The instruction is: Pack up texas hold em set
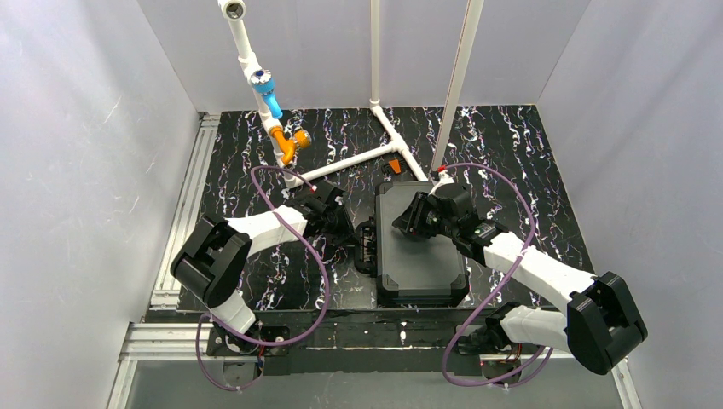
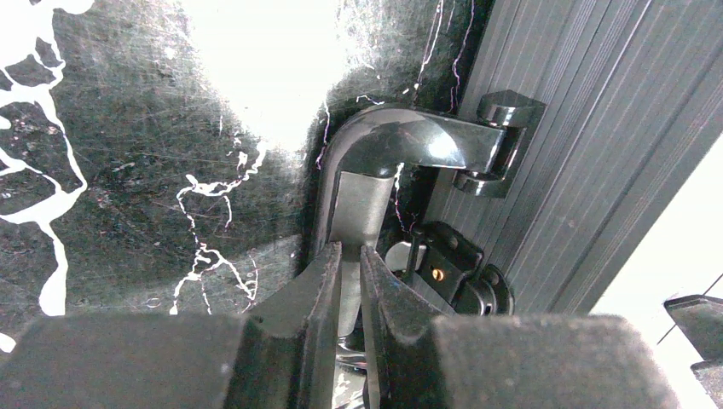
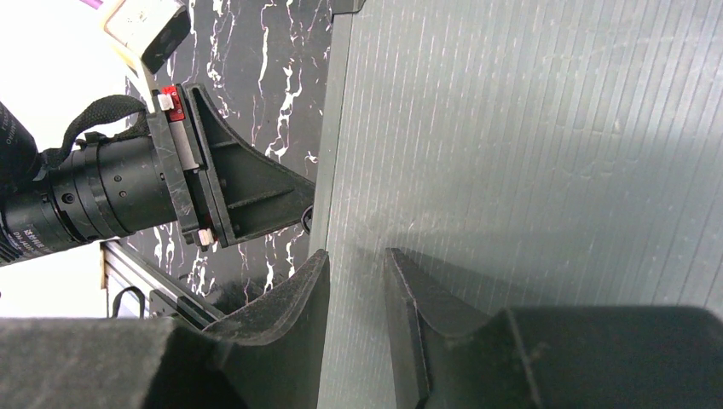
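Left wrist view has the left fingers (image 2: 317, 290) drawn nearly together, held just over the flat grip of the carry handle (image 2: 401, 141), which arches off the side wall of the case just beside a latch (image 2: 448, 260). Right wrist view has the right fingers (image 3: 294, 298) a little apart with nothing between them, their tips set on the ribbed lid (image 3: 529, 128) near its edge. Top external view puts the closed case (image 1: 422, 256) flat on the bench (image 1: 247, 162), between the two arms, its handle side toward the left arm. Loaded with chips, it is likely heavy and rigid. The ribbed shell looks slick and offers no pinch, so the handle is the sound hold, with the lid pressed down while any latch is snapped.
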`<action>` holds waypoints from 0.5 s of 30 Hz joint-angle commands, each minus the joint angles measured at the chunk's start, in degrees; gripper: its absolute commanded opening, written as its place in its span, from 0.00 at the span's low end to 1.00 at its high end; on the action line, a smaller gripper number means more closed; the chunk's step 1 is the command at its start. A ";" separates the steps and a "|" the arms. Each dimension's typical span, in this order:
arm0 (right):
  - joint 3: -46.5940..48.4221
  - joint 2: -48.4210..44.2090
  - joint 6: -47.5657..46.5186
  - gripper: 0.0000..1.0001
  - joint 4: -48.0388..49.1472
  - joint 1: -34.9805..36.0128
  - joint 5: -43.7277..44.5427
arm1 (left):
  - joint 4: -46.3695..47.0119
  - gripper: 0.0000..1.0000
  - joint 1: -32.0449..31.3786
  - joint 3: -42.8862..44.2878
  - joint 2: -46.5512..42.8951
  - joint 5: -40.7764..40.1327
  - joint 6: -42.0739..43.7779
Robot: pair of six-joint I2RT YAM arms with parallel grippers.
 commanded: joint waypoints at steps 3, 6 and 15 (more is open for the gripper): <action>-5.88 4.02 -3.37 0.39 -18.78 0.27 3.51 | -0.27 0.13 -1.06 2.30 -0.78 0.97 0.36; -6.07 3.86 -3.36 0.39 -18.91 0.27 3.51 | 0.23 0.13 -1.42 2.47 -0.49 1.08 0.20; -6.65 3.91 -3.36 0.39 -18.57 0.27 3.53 | 0.59 0.13 -2.51 3.69 0.89 1.25 -0.01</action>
